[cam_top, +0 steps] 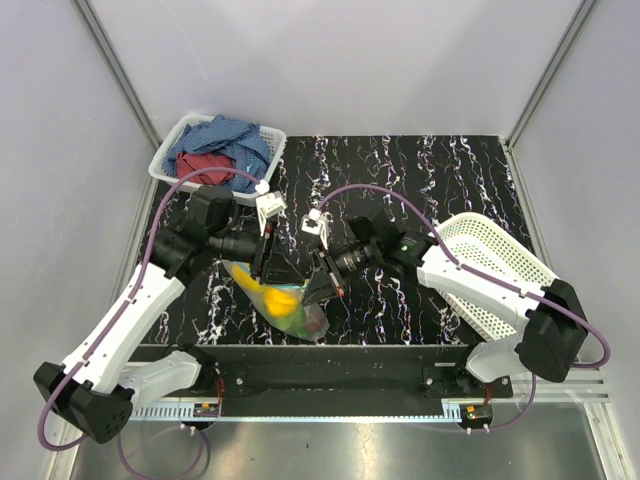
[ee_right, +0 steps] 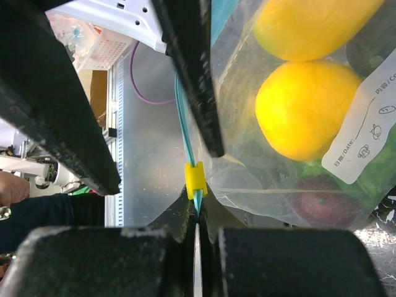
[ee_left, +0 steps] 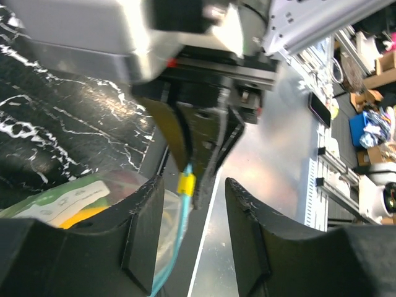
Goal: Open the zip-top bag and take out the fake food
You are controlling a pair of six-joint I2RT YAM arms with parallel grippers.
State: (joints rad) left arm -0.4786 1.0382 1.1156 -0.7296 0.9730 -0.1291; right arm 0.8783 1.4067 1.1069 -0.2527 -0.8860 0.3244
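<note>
While the right pincer (ee_right: pixel 197 218) is clamping shut on the teal zip strip (ee_right: pixel 185 137) just under the yellow slider (ee_right: pixel 195 179), at the bottom centre of its wrist view, the zip-top bag (ee_right: pixel 244 145) is spreading from that strip toward the upper right of the frame. This hold looks meant to anchor one end of the mouth so that it cannot follow a pull. In the left wrist view the left pincer (ee_left: pixel 194 198) is standing partly open, its two dark fingers (ee_left: pixel 145 235) rising from the bottom edge. The strip and slider are running between them, nearer the left-hand finger and not yet squeezed. I judge it is lining up to take the slider or the strip beside it. The fake food (ee_right: pixel 303 111) is sitting inside the bag: a long yellow piece and a round yellow fruit at upper right, with a dark red piece (ee_right: pixel 322 195) and a green piece (ee_right: pixel 374 167) lower, beside the white label (ee_right: pixel 368 124). In the top view both arms are meeting over the bag at lower centre of the dark marbled table (cam_top: pixel 420 190); whether the bag is resting on it or hanging I cannot tell.
</note>
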